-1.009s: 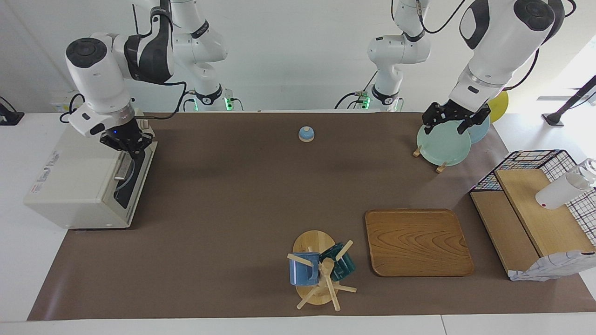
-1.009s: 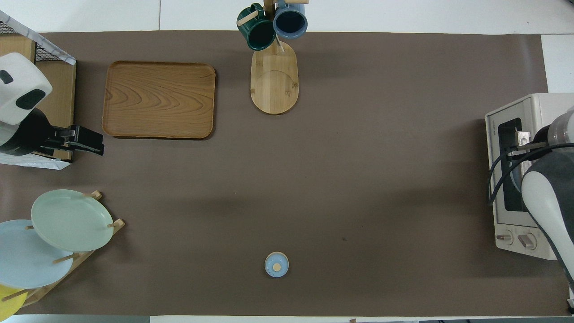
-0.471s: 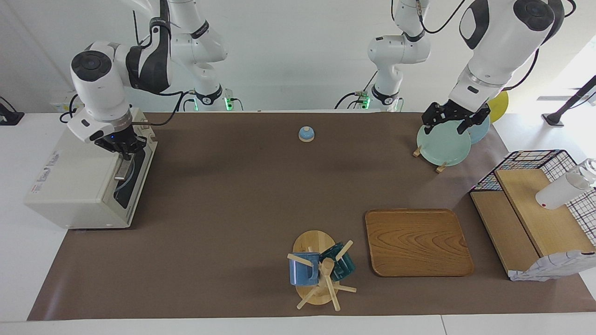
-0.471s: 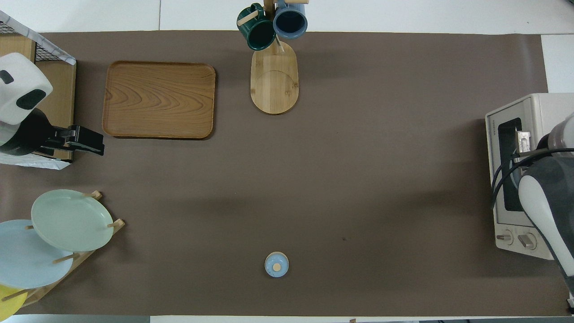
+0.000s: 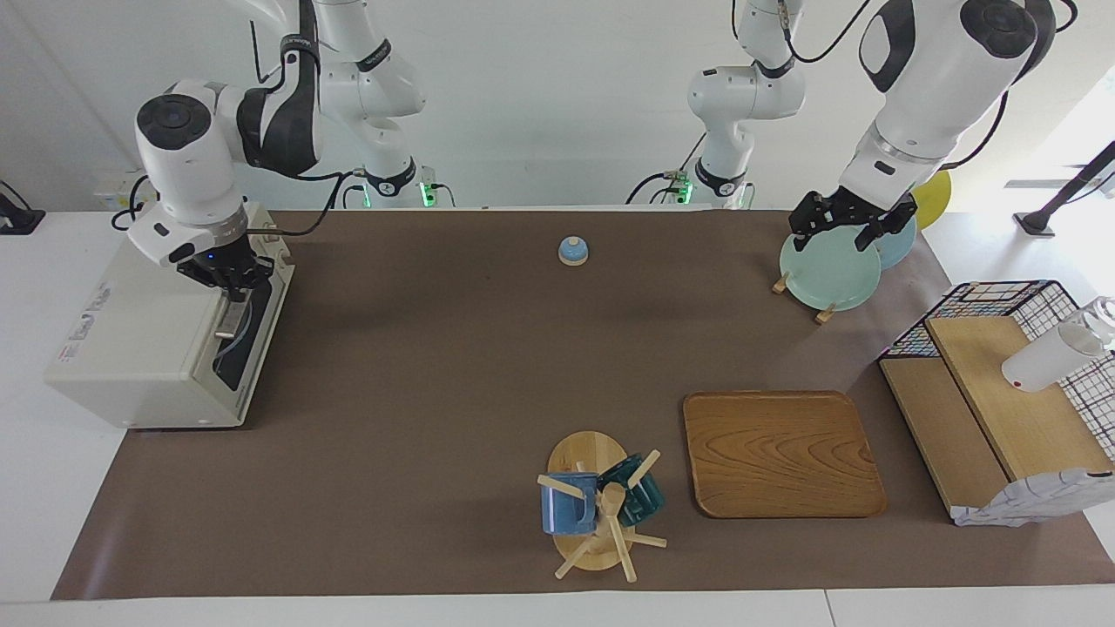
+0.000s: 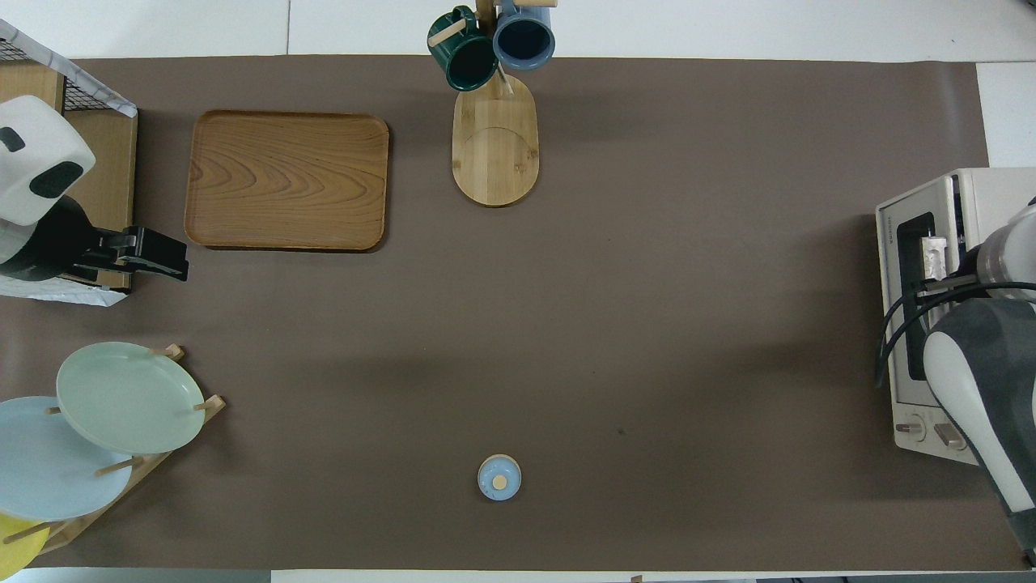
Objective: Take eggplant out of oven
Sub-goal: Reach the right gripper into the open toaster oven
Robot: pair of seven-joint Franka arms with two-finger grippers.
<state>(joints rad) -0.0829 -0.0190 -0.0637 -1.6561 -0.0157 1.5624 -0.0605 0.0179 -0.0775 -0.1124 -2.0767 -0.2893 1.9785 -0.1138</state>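
Observation:
The cream-white oven (image 5: 131, 348) stands at the right arm's end of the table, and it also shows in the overhead view (image 6: 975, 194). Its dark glass door (image 5: 242, 344) is slightly open at the top, with the silver bar handle (image 5: 228, 320) along its top edge. The eggplant is hidden. My right gripper (image 5: 228, 277) is at the top front edge of the oven, just above the end of the handle nearer to the robots. My left gripper (image 5: 843, 231) hangs open and empty over the plate rack, and it also shows in the overhead view (image 6: 158, 257).
A plate rack (image 5: 827, 261) holds pale green, blue and yellow plates. A wooden tray (image 5: 780, 453), a mug tree (image 5: 601, 505) with two mugs, a small blue bell (image 5: 572, 251), and a wire basket (image 5: 1002, 383) with wooden boards also stand on the brown mat.
My right gripper has moved a little back over the oven's top front edge, so more of the handle shows from above. The door has begun to open. The left arm has barely moved.

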